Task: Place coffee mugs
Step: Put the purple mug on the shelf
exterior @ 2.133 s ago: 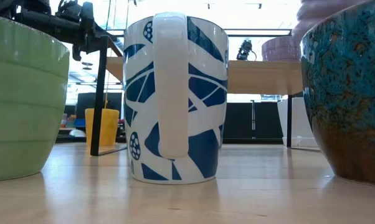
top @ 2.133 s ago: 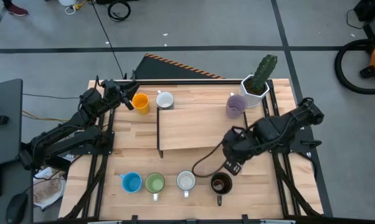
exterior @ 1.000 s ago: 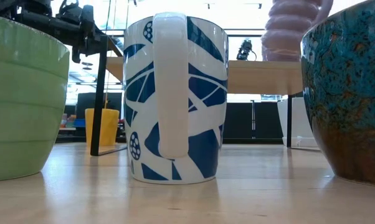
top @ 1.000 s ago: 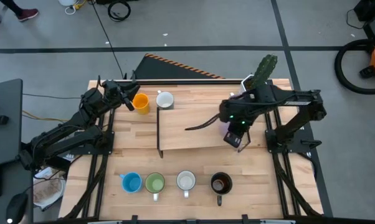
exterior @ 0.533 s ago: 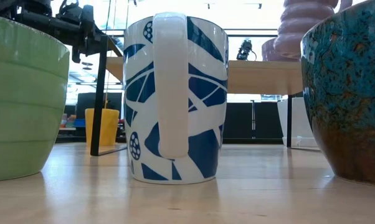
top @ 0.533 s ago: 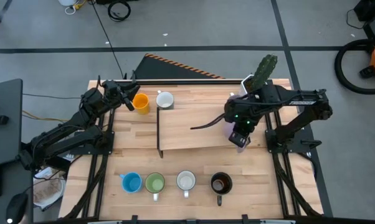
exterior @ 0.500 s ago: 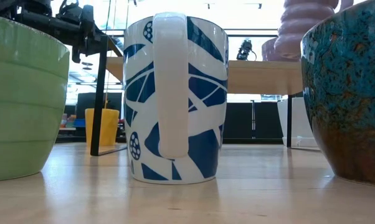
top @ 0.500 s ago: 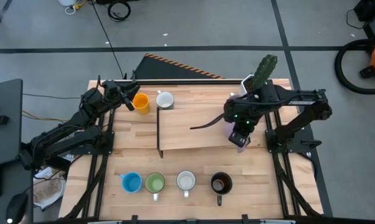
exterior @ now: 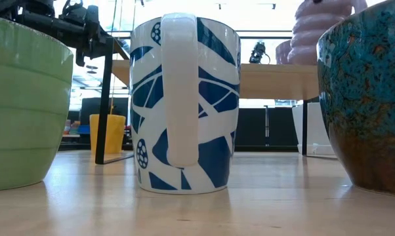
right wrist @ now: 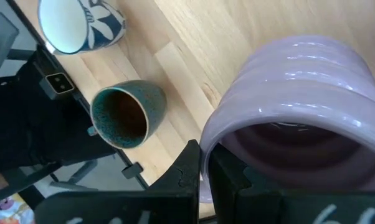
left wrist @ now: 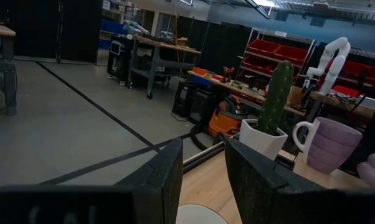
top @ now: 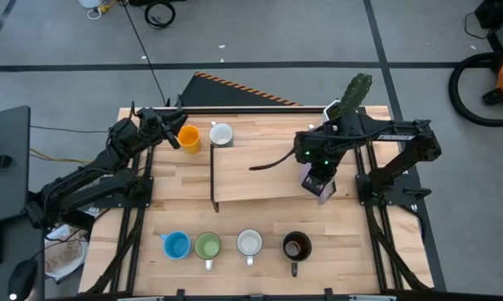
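My right gripper [top: 317, 177] is shut on a ribbed lilac mug [right wrist: 299, 118] on the right end of the raised wooden shelf [top: 260, 171]. A second lilac mug [exterior: 284, 51] stands on the shelf, next to the cactus. The blue [top: 176, 245], green [top: 207, 245], white patterned [top: 250, 243] and dark brown [top: 296, 245] mugs stand in a row near the front edge. The orange mug [top: 188, 137] and a white mug [top: 221, 134] stand at the far left. My left gripper [top: 170, 134] is open beside the orange mug and touches nothing. My right gripper holds the lilac mug by its rim [right wrist: 205, 146], with the mug's wall between the two fingers [right wrist: 190, 168]. The mug stands on the shelf, its opening turned toward the wrist. It also shows in the low view [exterior: 322, 23].
A cactus in a white hexagonal pot [top: 345, 113] stands at the far right corner. The shelf's dark legs [top: 213, 176] stand on the table. Bare wood lies between the shelf and the front row of mugs.
My right gripper, with the lilac mug, has gone from above the dark brown mug toward the table's far edge, to over the shelf's right end. In the last half second it has stayed almost in place.
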